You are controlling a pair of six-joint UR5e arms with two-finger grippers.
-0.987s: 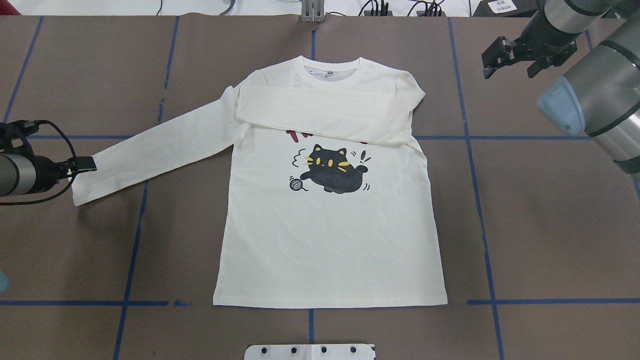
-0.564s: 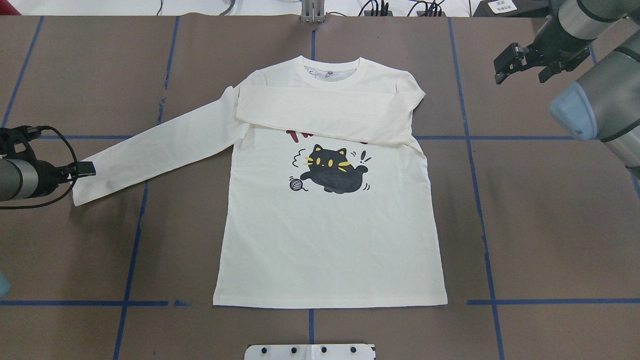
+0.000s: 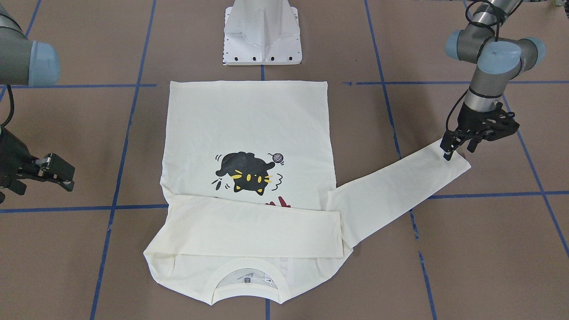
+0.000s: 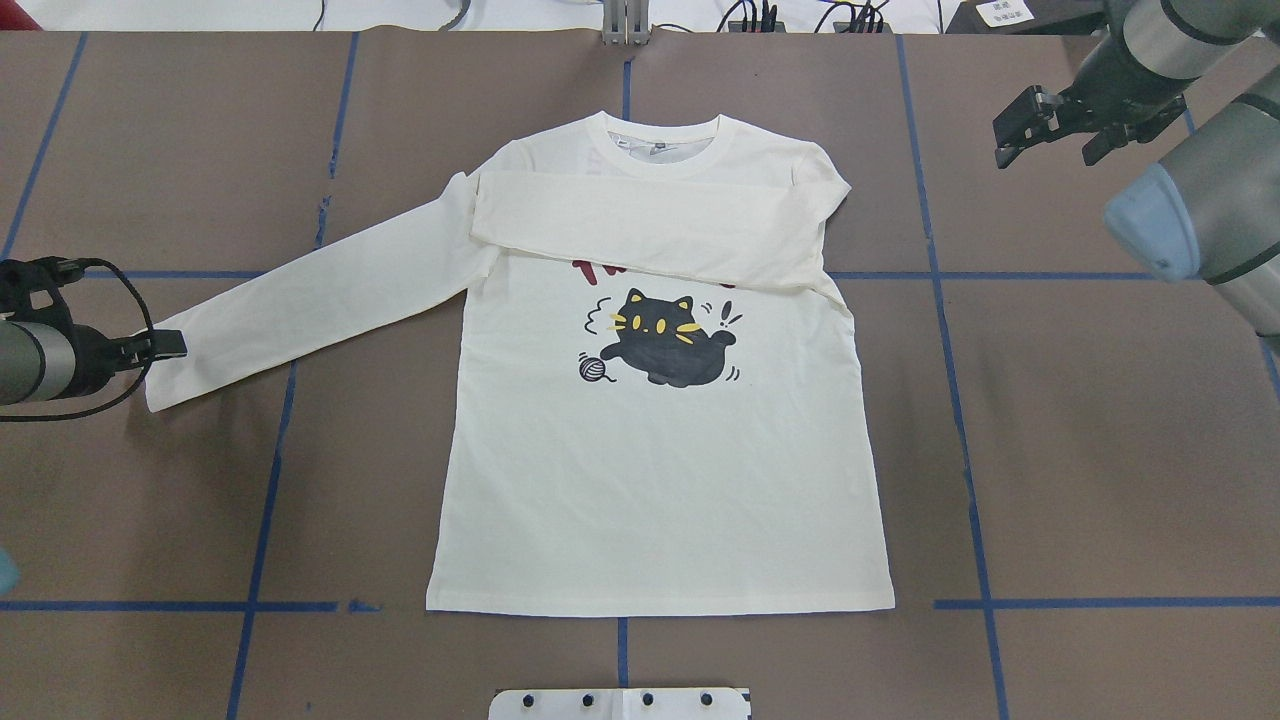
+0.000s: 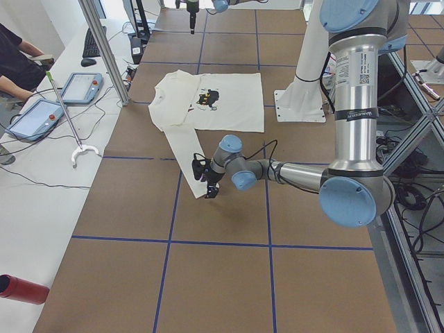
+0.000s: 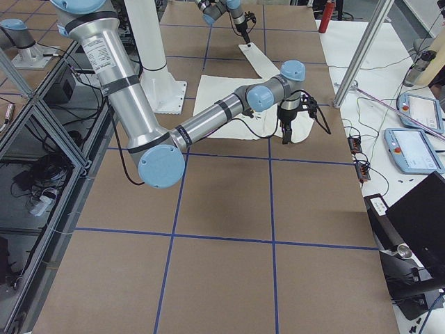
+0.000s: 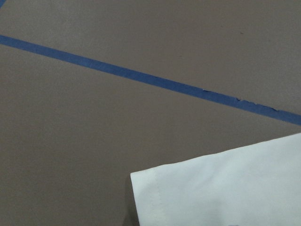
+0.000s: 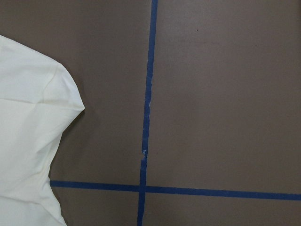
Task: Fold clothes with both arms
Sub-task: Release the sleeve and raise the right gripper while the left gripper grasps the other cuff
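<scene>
T-shirt (image 4: 660,480) flat, print-side up

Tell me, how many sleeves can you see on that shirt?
2: one sleeve folded across the shirt, the other sleeve stretched flat toward the left pincer.

Brown table (image 4: 1100,450), blue tape grid (image 4: 1100,603), white pedestal base (image 3: 262,40), teach pendant (image 5: 78,88)

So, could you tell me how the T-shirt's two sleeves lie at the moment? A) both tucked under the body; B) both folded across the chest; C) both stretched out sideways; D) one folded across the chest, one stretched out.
D: the folded sleeve lies across the chest of the T-shirt, hiding most of the red lettering, and the outstretched sleeve reaches the left gripper.
</scene>
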